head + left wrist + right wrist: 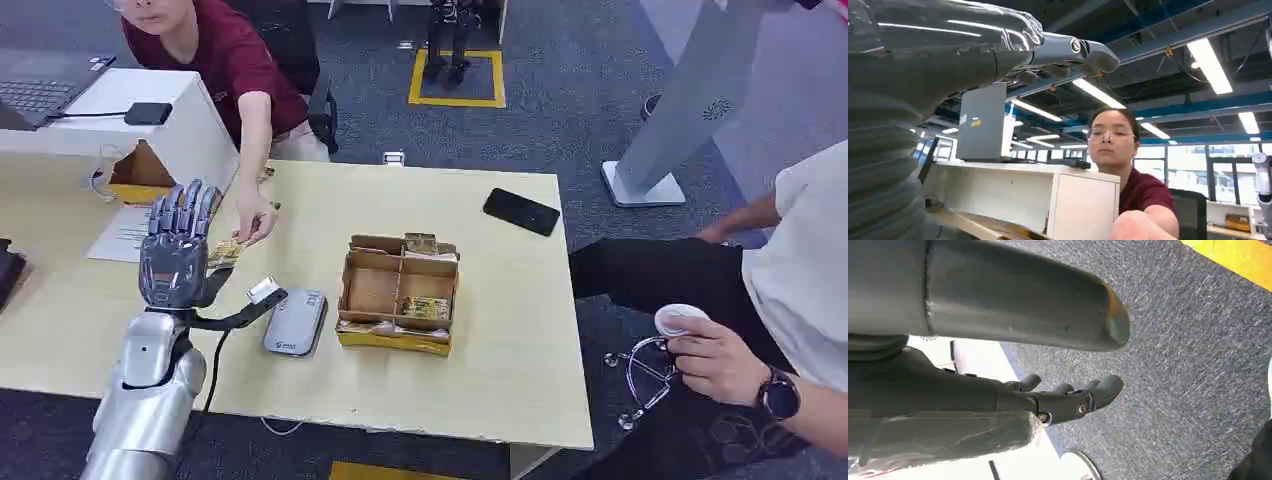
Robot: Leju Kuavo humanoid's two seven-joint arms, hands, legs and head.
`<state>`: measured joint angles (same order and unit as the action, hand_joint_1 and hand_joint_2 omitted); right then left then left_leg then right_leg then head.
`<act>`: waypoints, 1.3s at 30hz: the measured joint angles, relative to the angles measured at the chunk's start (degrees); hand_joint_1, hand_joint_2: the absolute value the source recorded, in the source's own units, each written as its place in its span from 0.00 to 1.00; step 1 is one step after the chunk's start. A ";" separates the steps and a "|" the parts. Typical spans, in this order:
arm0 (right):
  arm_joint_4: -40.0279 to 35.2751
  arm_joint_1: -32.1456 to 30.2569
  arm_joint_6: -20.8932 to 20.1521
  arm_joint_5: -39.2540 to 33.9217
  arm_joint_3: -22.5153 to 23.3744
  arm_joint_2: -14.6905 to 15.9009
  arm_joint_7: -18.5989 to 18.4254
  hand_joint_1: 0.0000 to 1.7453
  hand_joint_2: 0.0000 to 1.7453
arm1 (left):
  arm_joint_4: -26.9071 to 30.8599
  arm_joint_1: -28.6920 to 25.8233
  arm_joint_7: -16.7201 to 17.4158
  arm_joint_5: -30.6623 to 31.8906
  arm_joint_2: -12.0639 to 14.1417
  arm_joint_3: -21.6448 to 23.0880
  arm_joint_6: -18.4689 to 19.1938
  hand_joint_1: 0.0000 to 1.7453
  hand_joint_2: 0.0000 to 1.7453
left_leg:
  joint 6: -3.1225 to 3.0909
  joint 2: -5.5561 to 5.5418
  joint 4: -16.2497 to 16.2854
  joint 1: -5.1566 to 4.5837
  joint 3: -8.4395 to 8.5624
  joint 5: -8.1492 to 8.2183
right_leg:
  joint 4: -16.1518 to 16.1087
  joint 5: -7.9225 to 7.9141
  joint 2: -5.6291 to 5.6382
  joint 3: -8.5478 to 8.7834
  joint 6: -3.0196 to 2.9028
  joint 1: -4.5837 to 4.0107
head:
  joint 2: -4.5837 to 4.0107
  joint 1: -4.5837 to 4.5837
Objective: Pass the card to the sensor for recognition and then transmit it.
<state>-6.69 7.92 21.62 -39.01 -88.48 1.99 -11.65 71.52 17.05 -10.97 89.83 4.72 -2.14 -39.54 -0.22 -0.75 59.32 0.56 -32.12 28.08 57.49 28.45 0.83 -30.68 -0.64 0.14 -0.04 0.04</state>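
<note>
My left hand (177,250) is raised over the left part of the worktop (500,340), fingers upright and spread; the card (224,253) shows at its right edge, touching the hand, and a person's hand (254,218) in a dark red sleeve grips the card's far end. My fingers do not clamp the card; the person holds it. My right hand (1068,397) hangs beside me over grey carpet, fingers loosely curled, grasping nothing. The grey card sensor (295,322) lies flat on the worktop just beside my left wrist, toward the middle. I judge the step in hand to be the handover: hold the wrist level, keep my hand open to receive the card from the person, and close my fingers on it. The worktop is pale wood; a partitioned cardboard box (398,293) holding more cards stands near the sensor, and a black phone (521,211) lies well apart. A second seated person is at the right.
</note>
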 joint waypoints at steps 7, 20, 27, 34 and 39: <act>0.02 0.01 0.07 -0.04 -0.04 0.02 0.00 0.00 0.00 | -0.42 0.30 0.33 0.00 -0.11 0.00 0.00 0.00 1.00 | 0.00 0.01 0.00 0.00 0.00 0.00 | 0.00 0.00 0.01 -0.01 0.00 0.00 | 0.00 0.02; 0.07 0.02 0.24 -0.11 -0.28 0.00 -0.07 0.00 0.00 | -2.25 0.42 -0.20 -0.52 -0.31 0.00 0.00 1.00 1.00 | 0.00 0.01 0.00 0.00 0.00 0.00 | 0.00 0.00 0.01 -0.01 0.00 0.00 | 0.00 0.00; 0.07 0.02 0.24 -0.11 -0.68 0.00 -0.07 0.00 0.00 | -2.69 0.66 -0.22 -0.61 -0.46 0.00 0.00 1.00 1.00 | 0.00 0.01 0.00 0.00 -0.01 0.00 | 0.00 0.00 0.01 -0.01 0.00 0.00 | 0.00 0.02; 0.07 0.02 0.26 -0.02 -0.90 0.00 -0.15 0.00 0.00 | -3.32 0.75 -2.03 -1.73 -0.46 -0.02 0.00 1.00 1.00 | 0.00 0.00 0.00 0.00 -0.02 0.00 | 0.00 0.00 0.00 -0.01 0.00 0.00 | 0.00 0.00; 0.07 0.02 0.31 0.11 -1.05 0.00 -0.17 0.00 0.00 | -3.83 0.75 -3.10 -1.75 -0.48 -0.33 0.00 1.00 1.00 | 0.00 0.00 0.00 0.00 -0.02 0.00 | 0.00 0.00 0.00 -0.01 0.00 0.00 | 0.00 0.00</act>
<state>-6.62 7.94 21.92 -38.91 -89.53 1.99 -11.82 67.69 17.80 -14.08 88.08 4.24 -2.47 -39.54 -0.22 -0.75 59.32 0.56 -32.13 28.08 57.49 28.45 0.83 -30.69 -0.64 0.14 -0.04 0.04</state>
